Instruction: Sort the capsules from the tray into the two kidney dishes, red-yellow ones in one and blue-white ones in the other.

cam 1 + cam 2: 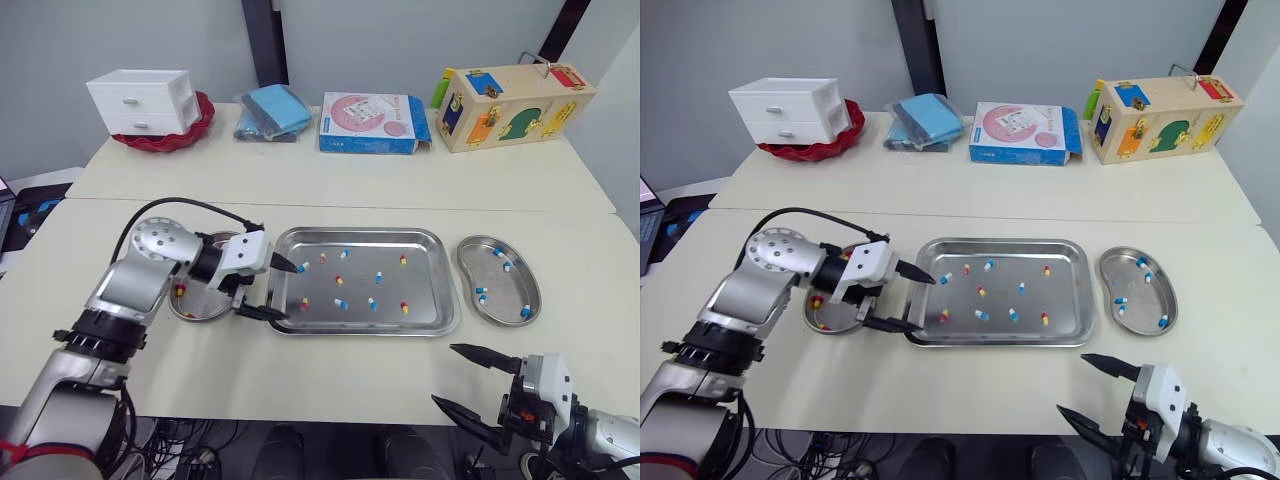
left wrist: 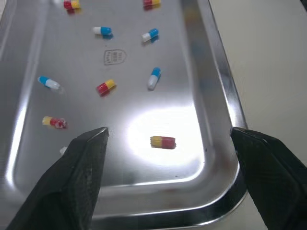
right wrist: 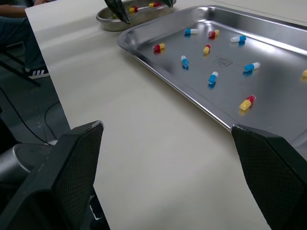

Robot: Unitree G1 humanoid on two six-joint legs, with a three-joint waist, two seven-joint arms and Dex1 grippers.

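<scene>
Cream tabletop against a grey wall, with a seam running across its width. Along the far side: white drawer unit seated in a red bowl, blue cloth bundle, blue-and-pink box, wooden activity box.

Left arm bent at the elbow, forearm crossing over the left kidney dish, left gripper aimed sideways over the left end of the tray. Fingers spread wide, nothing between them. Right gripper low at the near table edge, well short of the tray, likewise splayed and empty.

Scattered on the tray floor: blue-white capsules and red-yellow capsules, all lying apart. Several blue-white ones already in the right kidney dish, just beside the tray's right rim. A few red-yellow ones in the left dish, partly hidden by the forearm.

From the left wrist: single red-yellow capsule lying flat between the two fingers, close to the tray's rounded corner, not gripped. The fingertips do not touch the metal.

From the right wrist: bare tabletop ahead, tray rim beyond, tips of the other gripper above the far dish. Also a person's shoe beside the table and cables on the floor.
</scene>
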